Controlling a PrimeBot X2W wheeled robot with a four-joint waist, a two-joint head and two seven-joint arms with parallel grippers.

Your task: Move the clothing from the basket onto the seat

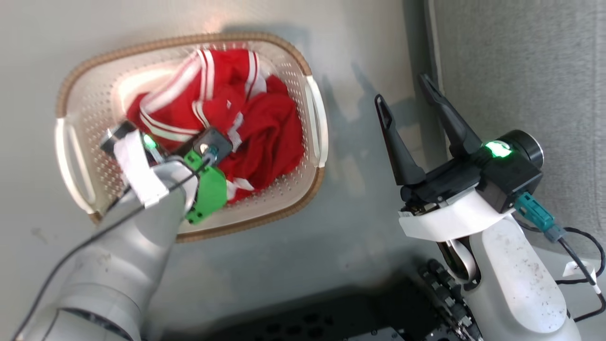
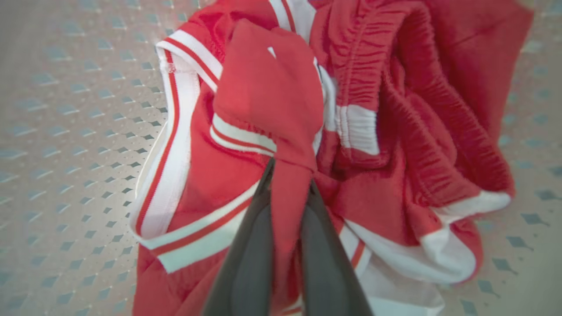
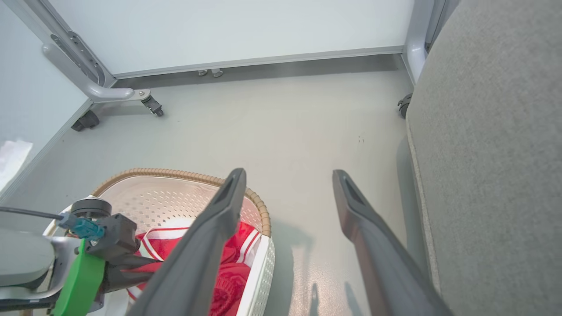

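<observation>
Close up, the left gripper [image 2: 290, 175] is pinched tight on a fold of the red clothing [image 2: 263, 87]. From above its wrist hides that grip, but there you see the clothing heaped in the basket [image 1: 189, 40] on the floor [image 1: 360, 237]. The right gripper [image 1: 401, 90] hovers, fingers spread wide, holding nothing, between the basket and the grey seat [image 3: 491, 153].

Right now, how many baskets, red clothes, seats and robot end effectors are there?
Basket: 1
Red clothes: 2
Seat: 1
End effectors: 2 (left end effector shut on the red clothes, right end effector open)
Total: 6
</observation>
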